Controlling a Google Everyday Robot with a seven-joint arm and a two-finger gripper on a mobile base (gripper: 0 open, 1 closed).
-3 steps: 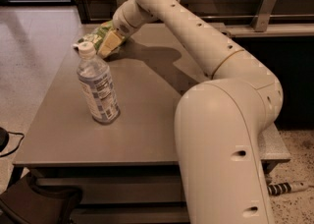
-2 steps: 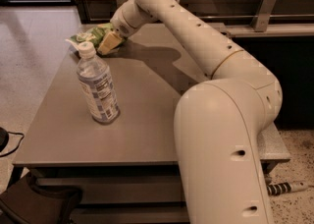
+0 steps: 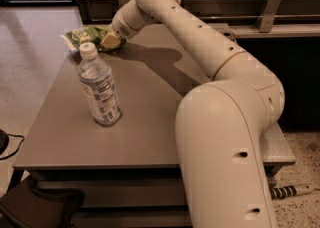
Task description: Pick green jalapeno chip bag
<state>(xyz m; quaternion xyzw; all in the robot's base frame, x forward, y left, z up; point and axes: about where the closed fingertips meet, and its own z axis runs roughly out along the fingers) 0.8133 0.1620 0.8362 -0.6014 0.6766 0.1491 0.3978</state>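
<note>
The green jalapeno chip bag [image 3: 84,36] lies at the far left corner of the grey table [image 3: 145,122], its left end reaching past the table's edge. It is bright green with pale patches and wrinkly. My gripper [image 3: 111,42] is at the bag's right end, touching it, low over the table top. My arm reaches in from the lower right across the table and hides the far side of the gripper. A clear plastic bottle [image 3: 100,89] with a white cap stands upright in front of the bag, apart from the gripper.
My arm's large lower link [image 3: 225,147] covers the table's right front. A dark counter and metal bracket [image 3: 270,7] run behind the table. A black object [image 3: 35,207] sits on the floor at the bottom left, and a cable [image 3: 292,191] at the bottom right.
The chip bag has shifted to the left, and its left end now sticks out past the table's corner. The gripper has stayed at the bag's right end. The bottle has not moved.
</note>
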